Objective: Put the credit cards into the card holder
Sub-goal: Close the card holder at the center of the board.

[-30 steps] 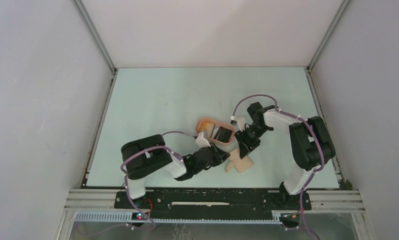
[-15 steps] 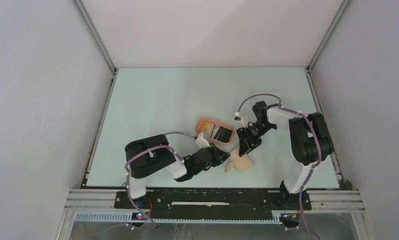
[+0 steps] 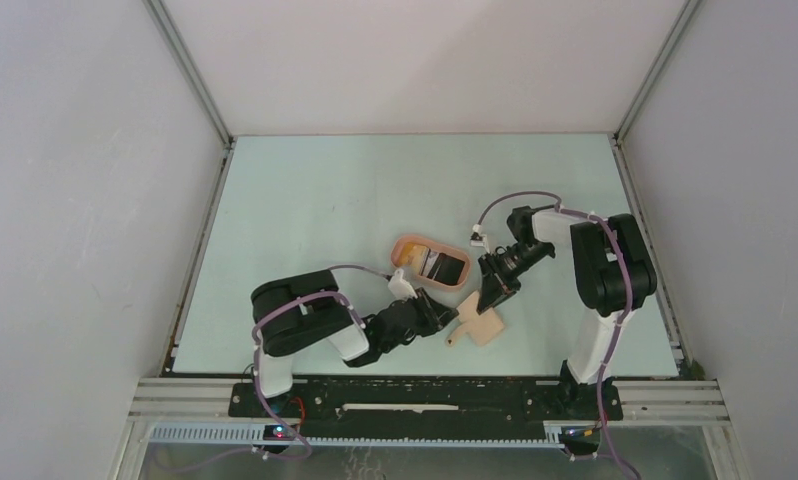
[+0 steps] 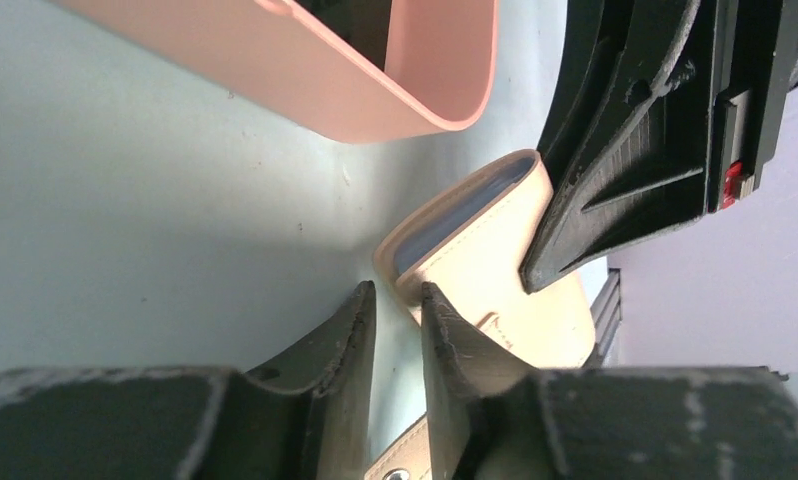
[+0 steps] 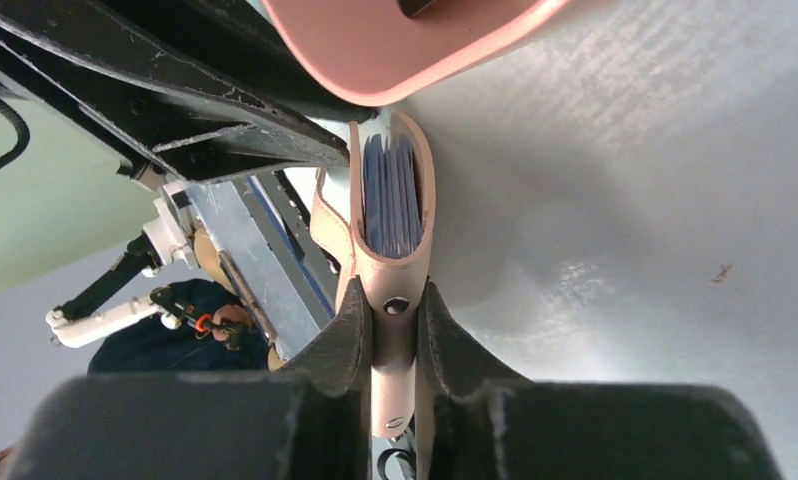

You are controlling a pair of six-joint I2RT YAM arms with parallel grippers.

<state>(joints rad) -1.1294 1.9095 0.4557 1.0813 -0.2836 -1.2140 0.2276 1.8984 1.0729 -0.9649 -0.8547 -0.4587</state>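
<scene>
The tan card holder (image 3: 482, 324) lies on the table in front of the peach tray (image 3: 408, 243). My right gripper (image 3: 492, 296) is shut on the holder's far edge. The right wrist view shows the holder's pocket held open, with blue cards (image 5: 390, 190) standing inside. My left gripper (image 3: 441, 316) is at the holder's left side. In the left wrist view its jaws (image 4: 395, 295) stand a narrow gap apart with the holder's edge and flap between the tips, and one finger (image 4: 445, 330) touches the holder (image 4: 485, 265). A black card (image 3: 438, 266) and a yellow-orange card (image 3: 406, 258) lie in the tray.
The tray (image 4: 375, 90) stands just behind both grippers and close to the holder's mouth (image 5: 415, 40). The black fingers of the right gripper (image 4: 625, 150) press on the holder's far edge. The table's near edge and the metal rail (image 3: 425, 385) are close in front.
The right arm has folded in and its gripper has closed on the holder. The left gripper has shifted slightly left and nearer the front. The tray has stayed put.
</scene>
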